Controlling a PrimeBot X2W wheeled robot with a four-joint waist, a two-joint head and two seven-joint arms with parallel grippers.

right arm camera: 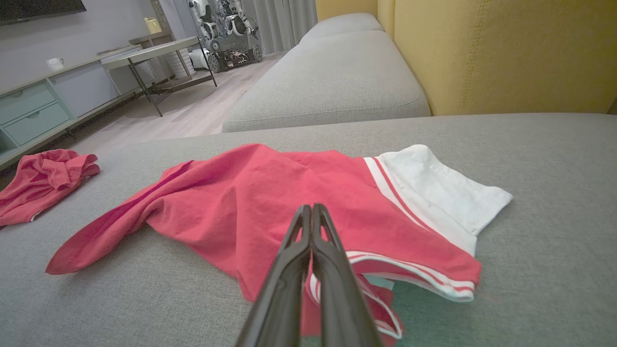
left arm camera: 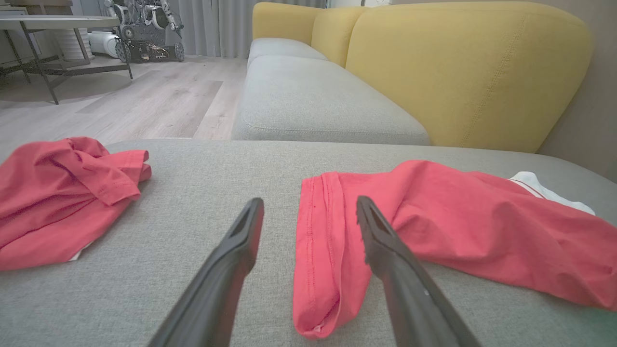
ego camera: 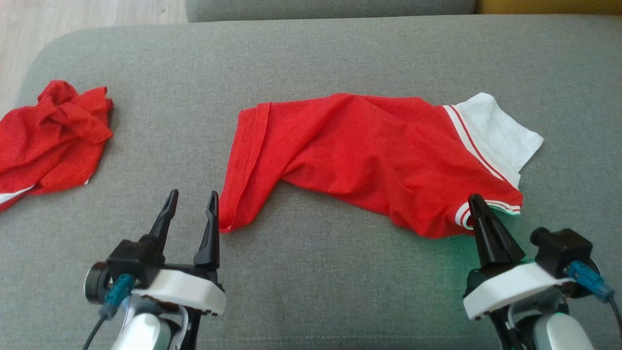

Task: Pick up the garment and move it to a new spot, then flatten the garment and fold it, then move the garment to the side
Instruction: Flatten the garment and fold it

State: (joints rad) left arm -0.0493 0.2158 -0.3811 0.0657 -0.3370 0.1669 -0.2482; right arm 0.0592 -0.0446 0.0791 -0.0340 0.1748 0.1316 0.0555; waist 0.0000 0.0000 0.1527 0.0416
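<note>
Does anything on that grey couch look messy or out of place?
Yes. The red shirt in the middle lies twisted and wrinkled, its striped edge bunched up rather than flat. A second red garment sits crumpled in a heap at the left edge of the couch. Nothing looks torn or spilled.

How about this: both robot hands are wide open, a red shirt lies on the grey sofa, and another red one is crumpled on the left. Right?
Not quite. Only the left gripper is wide open; the right gripper is shut, fingers pressed together by the striped sleeve of the shirt, as the right wrist view shows. The rest is right.
</note>
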